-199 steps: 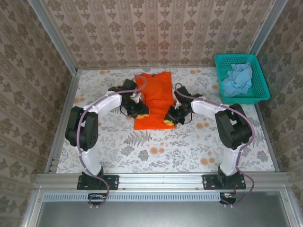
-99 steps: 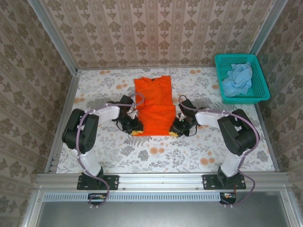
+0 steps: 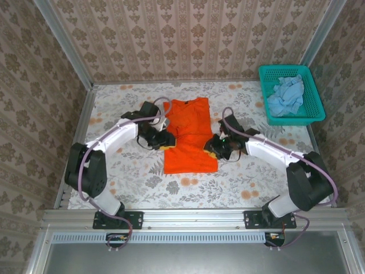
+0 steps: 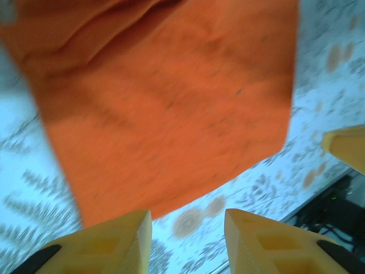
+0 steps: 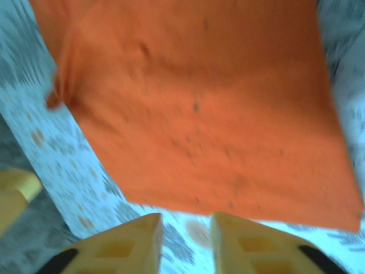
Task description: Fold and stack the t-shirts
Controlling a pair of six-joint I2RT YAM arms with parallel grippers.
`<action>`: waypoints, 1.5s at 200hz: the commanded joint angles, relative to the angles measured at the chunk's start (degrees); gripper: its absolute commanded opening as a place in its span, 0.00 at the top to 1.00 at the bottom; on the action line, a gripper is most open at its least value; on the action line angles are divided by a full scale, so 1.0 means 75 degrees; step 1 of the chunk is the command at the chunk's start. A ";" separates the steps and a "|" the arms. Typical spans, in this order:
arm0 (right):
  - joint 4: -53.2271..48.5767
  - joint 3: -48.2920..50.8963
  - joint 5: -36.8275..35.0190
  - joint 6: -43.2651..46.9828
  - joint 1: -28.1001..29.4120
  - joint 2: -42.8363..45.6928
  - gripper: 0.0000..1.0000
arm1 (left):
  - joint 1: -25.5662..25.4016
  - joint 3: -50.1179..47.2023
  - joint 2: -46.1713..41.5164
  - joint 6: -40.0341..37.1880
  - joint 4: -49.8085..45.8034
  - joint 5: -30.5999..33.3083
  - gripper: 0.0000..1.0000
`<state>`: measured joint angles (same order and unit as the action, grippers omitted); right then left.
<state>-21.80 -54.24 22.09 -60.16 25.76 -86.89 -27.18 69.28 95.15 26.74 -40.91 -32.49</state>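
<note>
The orange t-shirt (image 3: 189, 137) lies flat on the table as a long narrow rectangle, neck toward the back wall. My left gripper (image 3: 163, 142) hovers at its left edge and is open; its wrist view shows bare table between the yellow fingers (image 4: 117, 240), with the orange t-shirt (image 4: 171, 103) just beyond them. Open too, my right gripper (image 3: 213, 146) sits at the shirt's right edge, and the orange t-shirt (image 5: 199, 108) lies past its empty fingertips (image 5: 251, 245). The pale blue t-shirt (image 3: 287, 95) is crumpled in the basket.
The teal mesh basket (image 3: 317, 108) stands at the back right corner. The floral table cover (image 3: 188, 188) stretches in front of the shirt. Metal frame rails run along both table sides, and patterned walls close in the back.
Both grippers drew the shirt's lower part toward the near edge and laid it out longer. They have since let go and pulled back to the shirt's sides.
</note>
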 commanded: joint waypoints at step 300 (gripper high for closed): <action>0.0158 -0.1793 0.0748 0.1055 -0.0994 -0.2932 0.69 | -0.0301 0.1629 0.2278 -0.1655 0.0223 0.1079 0.81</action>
<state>-20.49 -68.55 27.83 -51.40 17.96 -109.12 -31.27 79.90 110.06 15.20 -41.15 -29.54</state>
